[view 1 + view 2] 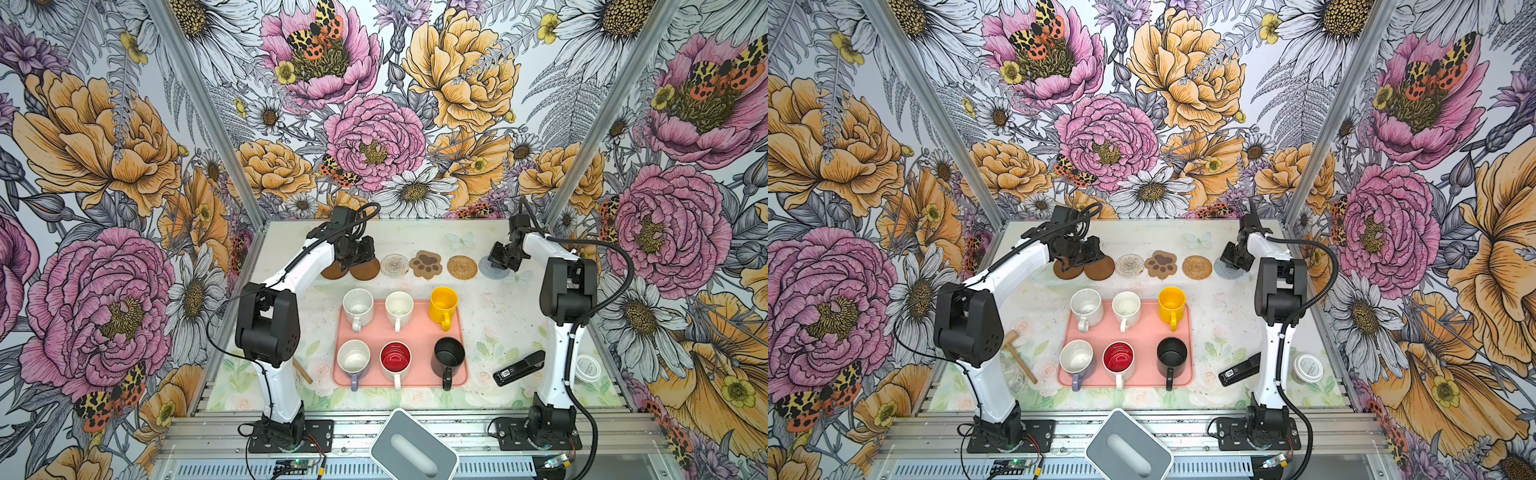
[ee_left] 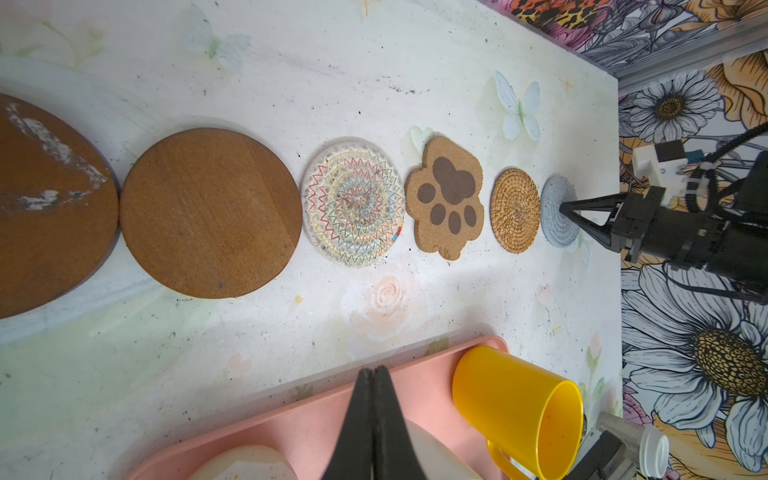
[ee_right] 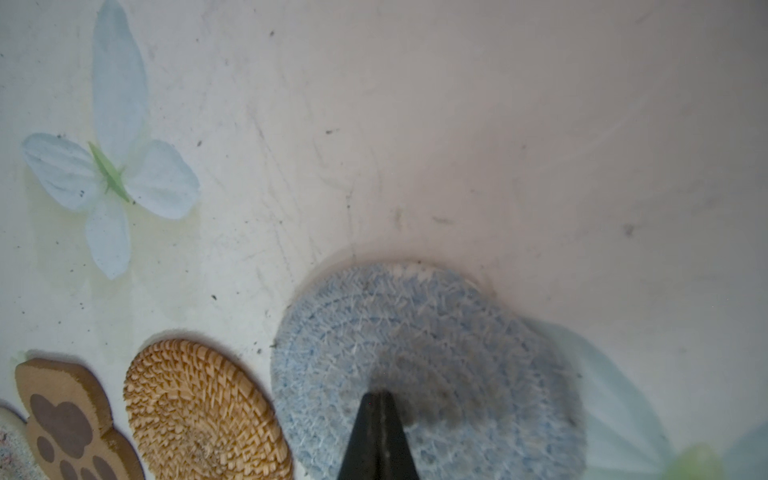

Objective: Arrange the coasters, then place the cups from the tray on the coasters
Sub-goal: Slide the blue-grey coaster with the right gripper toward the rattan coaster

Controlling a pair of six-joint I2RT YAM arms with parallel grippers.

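Six coasters lie in a row at the back: two brown discs (image 1: 368, 272) (image 2: 210, 212), a whitish woven round (image 1: 395, 265), a paw-print shape (image 1: 426, 264), a rattan round (image 1: 462, 267) and a grey-blue woven round (image 3: 415, 332). My left gripper (image 1: 361, 259) (image 2: 372, 370) hangs shut and empty over the brown discs. My right gripper (image 3: 378, 395) (image 2: 563, 206) is shut, its tips at the grey-blue round; I cannot tell whether they touch it. On the pink tray (image 1: 419, 332) stand two white cups (image 1: 358, 305) (image 1: 399, 307), a yellow (image 1: 444, 305), a lavender (image 1: 353, 359), a red-inside (image 1: 395, 359) and a black one (image 1: 448, 357).
A black stapler (image 1: 519, 368) and a white-lidded container (image 1: 588, 368) lie at the front right. A wooden mallet (image 1: 1019, 357) and a glass jar (image 1: 1013, 378) sit by the left arm's base. A grey box (image 1: 415, 446) stands at the front edge.
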